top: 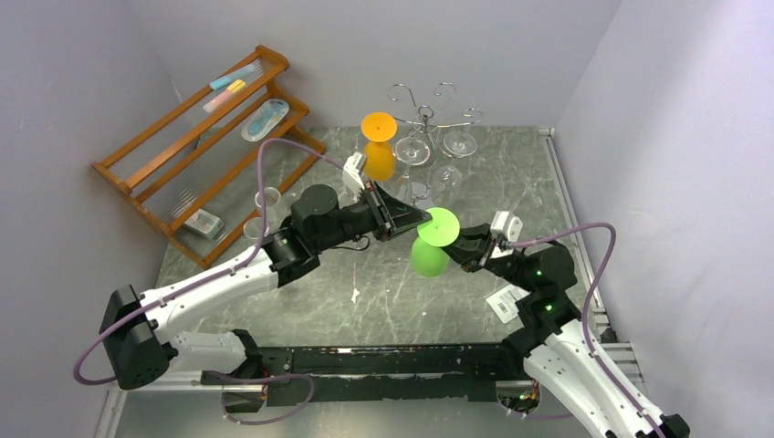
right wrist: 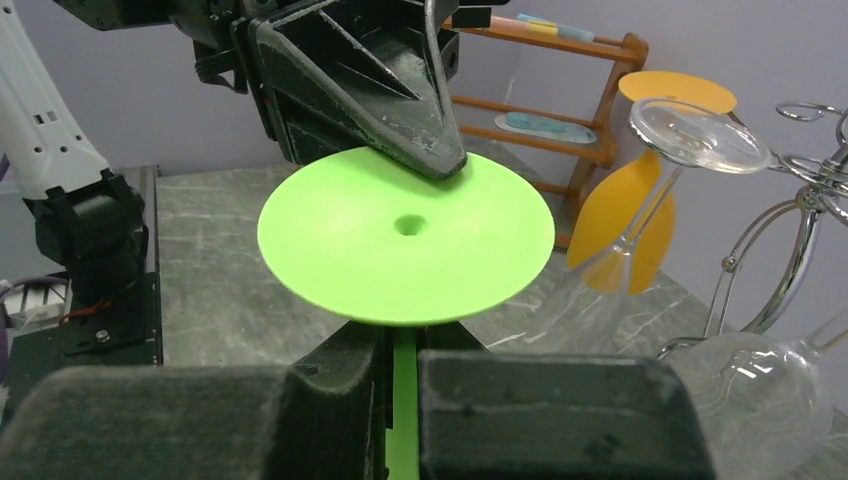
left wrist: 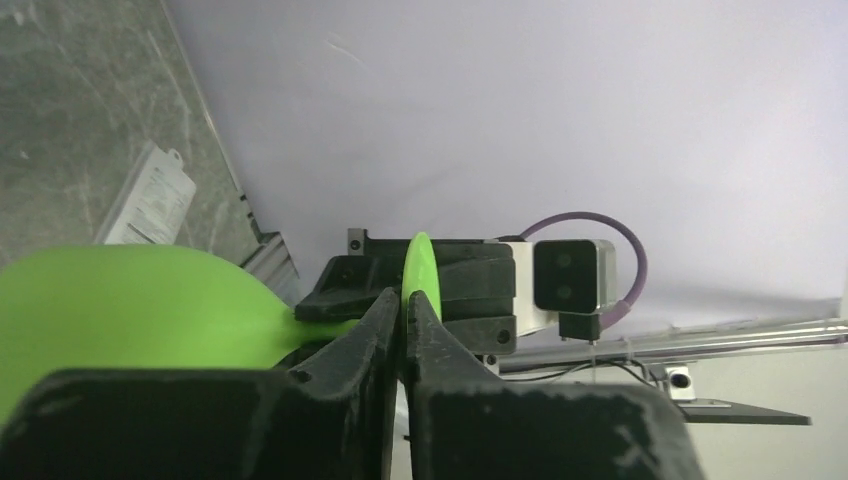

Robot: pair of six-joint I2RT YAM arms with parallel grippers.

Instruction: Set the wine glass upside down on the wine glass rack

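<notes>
My left fingers (top: 408, 217) are pinched tight on the rim of the foot of the green wine glass (top: 427, 260), mid-frame in the top view. My right fingers (top: 467, 245) clamp its stem just under that foot, bowl below, over the counter (top: 365, 283). The wine glass rack (top: 429, 114) stands at upper middle, well apart

Clamping the green wine glass (right wrist: 405, 235) by its stem in the right gripper (right wrist: 400, 365), foot facing the lens. Pinching the foot's far rim with the left gripper (right wrist: 445, 160). Showing clear glasses (right wrist: 690, 135) hanging inverted on the wine glass rack (right wrist: 800, 190).
</notes>
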